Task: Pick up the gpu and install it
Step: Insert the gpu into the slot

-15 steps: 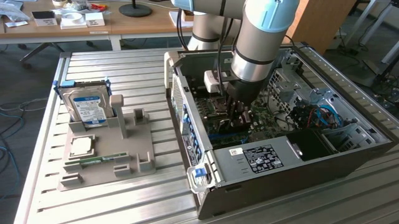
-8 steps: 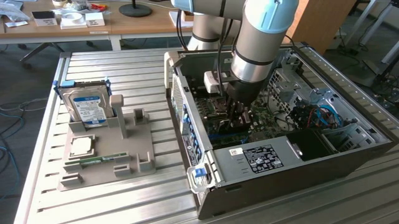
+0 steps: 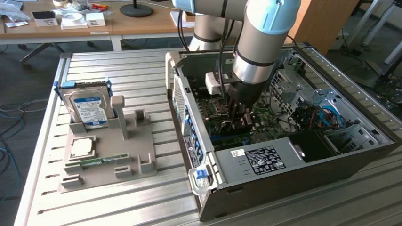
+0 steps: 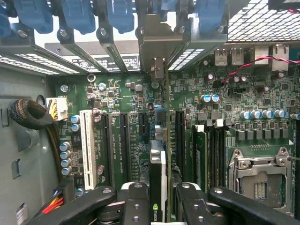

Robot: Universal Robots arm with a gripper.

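We see the hard drive [image 3: 89, 107] upright in the grey holder [image 3: 107, 162] at the exterior view's left; right of it, the gripper [image 4: 161, 197] sits inside the open PC case [image 3: 301, 183], clamped on the gpu [image 4: 159, 187]; card stands edge-on over the motherboard [image 4: 140, 122] slots, bracket toward the rear wall.

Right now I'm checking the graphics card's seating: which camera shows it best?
The wrist view: the graphics card stands edge-on between the gripper fingers, over the motherboard slots, bracket toward the rear openings. In the exterior view the arm hides most of it inside the computer case.
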